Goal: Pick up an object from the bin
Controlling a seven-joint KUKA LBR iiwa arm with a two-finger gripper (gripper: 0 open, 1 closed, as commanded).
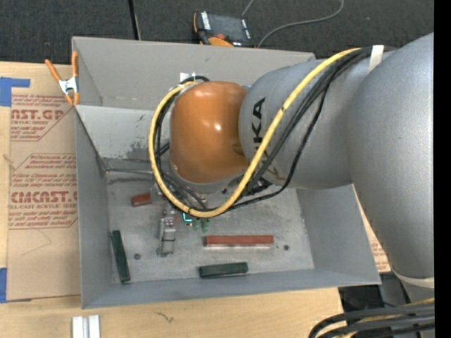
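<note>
Approach step: gripper, open/shut can't tell, low in grey metal bin, long red-brown flat bar to its right; next needs centring over it.

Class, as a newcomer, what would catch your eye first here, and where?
The glossy orange dome-shaped cover on the big grey robot arm, looped by yellow cable, looms over the middle of the grey metal bin. Below it on the bin floor lie a long reddish-brown bar and, nearer the front wall, a dark green bar.
</note>
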